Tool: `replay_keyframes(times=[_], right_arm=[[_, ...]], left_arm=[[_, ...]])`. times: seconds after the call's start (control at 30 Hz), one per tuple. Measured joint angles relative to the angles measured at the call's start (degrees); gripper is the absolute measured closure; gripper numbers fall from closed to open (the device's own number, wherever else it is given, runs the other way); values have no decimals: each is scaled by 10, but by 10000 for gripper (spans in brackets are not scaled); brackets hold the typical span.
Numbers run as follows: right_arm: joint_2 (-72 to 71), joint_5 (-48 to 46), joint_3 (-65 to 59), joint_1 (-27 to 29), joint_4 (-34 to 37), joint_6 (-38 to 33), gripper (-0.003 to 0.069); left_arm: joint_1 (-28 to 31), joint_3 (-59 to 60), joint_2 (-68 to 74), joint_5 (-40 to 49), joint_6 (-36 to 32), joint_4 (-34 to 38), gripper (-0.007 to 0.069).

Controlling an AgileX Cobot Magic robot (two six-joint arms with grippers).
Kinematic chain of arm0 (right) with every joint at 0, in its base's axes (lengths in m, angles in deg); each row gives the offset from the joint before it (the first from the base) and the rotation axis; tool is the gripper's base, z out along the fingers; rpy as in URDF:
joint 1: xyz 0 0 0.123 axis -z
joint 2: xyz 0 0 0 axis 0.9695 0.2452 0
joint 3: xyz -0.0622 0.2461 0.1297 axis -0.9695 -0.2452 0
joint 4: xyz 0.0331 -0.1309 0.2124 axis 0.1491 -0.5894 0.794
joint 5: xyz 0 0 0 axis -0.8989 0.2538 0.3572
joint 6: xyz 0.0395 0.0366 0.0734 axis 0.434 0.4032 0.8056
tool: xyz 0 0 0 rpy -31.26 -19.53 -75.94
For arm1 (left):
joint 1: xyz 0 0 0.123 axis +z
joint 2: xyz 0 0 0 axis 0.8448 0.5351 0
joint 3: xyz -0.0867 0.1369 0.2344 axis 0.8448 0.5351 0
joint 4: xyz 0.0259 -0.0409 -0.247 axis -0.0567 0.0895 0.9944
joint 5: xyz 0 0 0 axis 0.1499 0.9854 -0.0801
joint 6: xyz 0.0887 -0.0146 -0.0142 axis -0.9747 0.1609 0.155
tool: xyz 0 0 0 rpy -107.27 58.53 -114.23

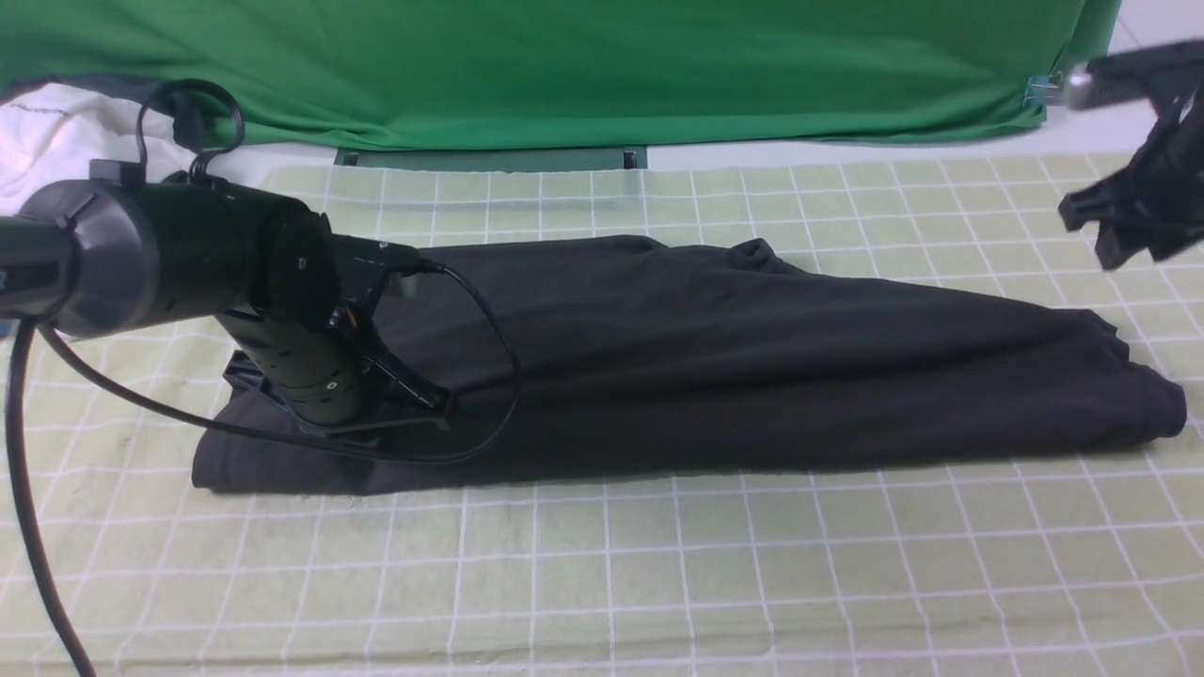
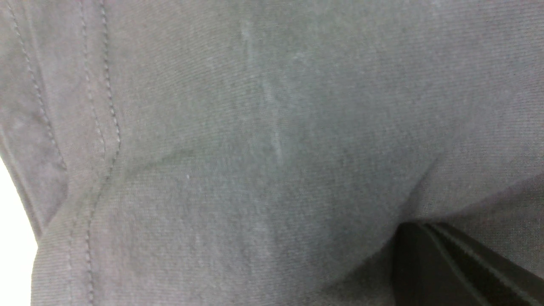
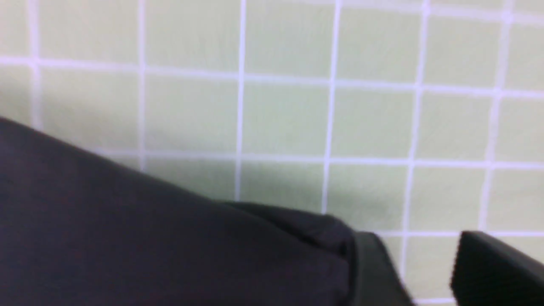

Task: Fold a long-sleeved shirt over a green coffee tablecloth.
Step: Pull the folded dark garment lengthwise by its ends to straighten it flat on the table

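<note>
- Front view first: the shirt (image 1: 752, 376) lies as one long dark band on the tablecloth (image 1: 658, 583). It sits a little closer to the far edge than to the near one.
- Its long axis runs from the tablecloth's left edge toward the right edge. The band is broad at the left end and tapers to a bunched right end.
- My left gripper (image 1: 428, 406) is down on the shirt's left end with its jaws pressed together.
- The left wrist view shows almost nothing but knit and a stitched hem (image 2: 102, 127). Creases run into one dark finger (image 2: 446, 267), so I judge that it is pinching a fold of the shirt.
- My right gripper (image 1: 1119, 230) hangs raised near the tablecloth's right edge, beyond the shirt's right end and clear of it.
- In the right wrist view its fingers (image 3: 488, 272) stand spread with bare tablecloth between them and nothing held. The shirt's edge lies just beside one of them.
- From the left gripper, the whole band stretches away toward the right edge.
- The free right end is much nearer the right arm, so I expect any end-over-end fold to follow that axis.
</note>
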Motion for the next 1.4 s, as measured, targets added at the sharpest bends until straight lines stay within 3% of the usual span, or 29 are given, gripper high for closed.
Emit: replay_keyframes(times=[0.1,0.17,0.27,0.4,0.53,0.73,0.93,1.13,1.27,1.4], right_arm=[[-16,6,2,-12,2,-12,501],[-22,7,3,-29,30,-41,612],[-21,15,3,-45,97,-86,652],[-21,44,3,-65,209,-159,661],[-21,61,3,-76,272,-194,660],[-21,38,3,-78,282,-207,656],[-21,17,3,-78,283,-208,644],[-21,1,3,-78,284,-208,628],[-21,-4,3,-78,284,-208,622],[-21,-6,3,-78,284,-208,617]], left_arm=[[0,0,0,0,3,1,615],[0,0,-4,0,15,3,615],[0,2,-16,1,20,4,614],[1,3,-57,-5,40,3,614],[15,-19,-80,15,76,-5,614],[100,-115,-74,46,106,-2,613],[144,-206,-21,42,103,9,595],[148,-271,68,1,76,2,454],[148,-295,134,-46,74,6,293],[148,-297,177,-71,72,11,178]])
